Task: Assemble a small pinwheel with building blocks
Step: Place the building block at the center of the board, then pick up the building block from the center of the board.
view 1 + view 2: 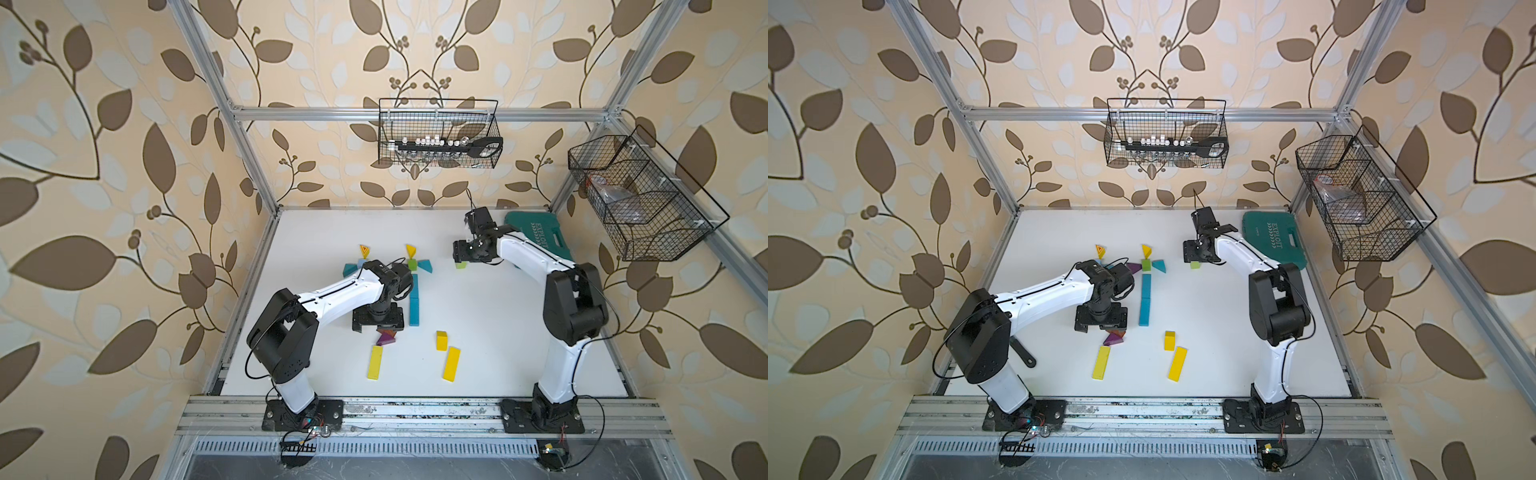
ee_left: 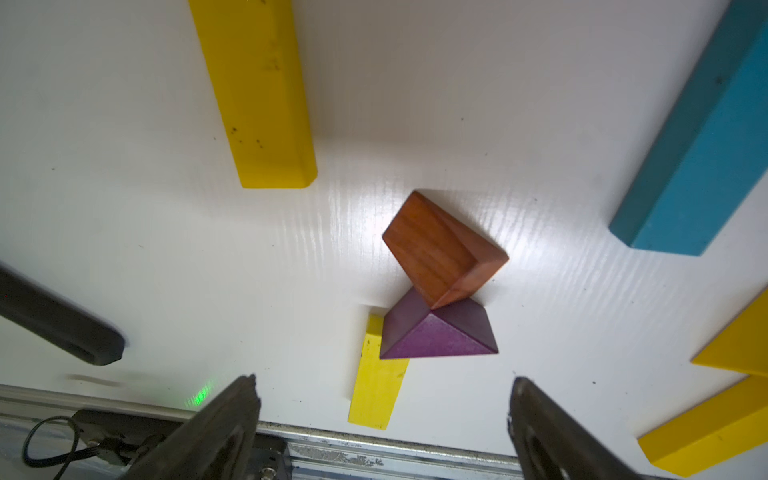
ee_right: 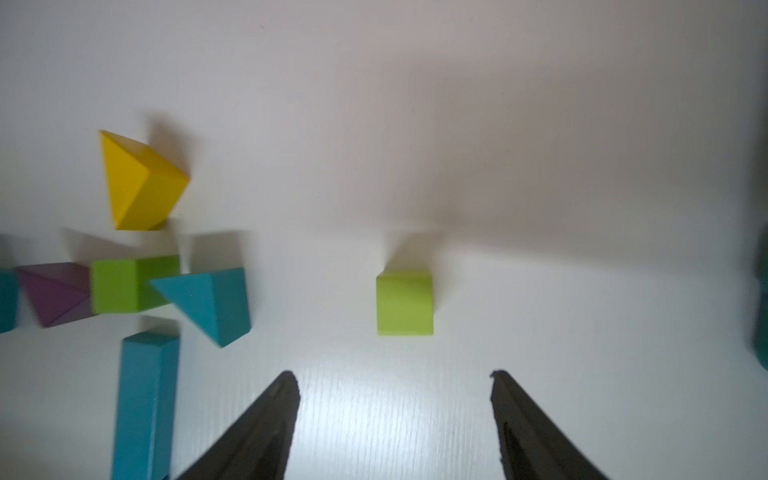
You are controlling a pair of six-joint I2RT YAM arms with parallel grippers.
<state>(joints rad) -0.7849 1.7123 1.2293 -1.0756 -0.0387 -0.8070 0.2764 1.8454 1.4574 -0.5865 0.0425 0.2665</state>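
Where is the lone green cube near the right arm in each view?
Top view: lone green cube mid-table, up and right of the blue bar.
Top view: same spot, with the bar to its lower left.
Left wrist: cube not in it; only the bar shows.
Right wrist: cube at picture centre, standing alone; bar off to one side.
Shared landmark: the blue bar.

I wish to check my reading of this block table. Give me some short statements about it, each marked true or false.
1. The right pincer grips the lone green cube. False: the pincer is open and the cube lies free on the table.
2. The brown wedge touches the front purple wedge. True.
3. The left pincer is shut. False: it is open and empty.
4. The teal case lies closed on the table. True.
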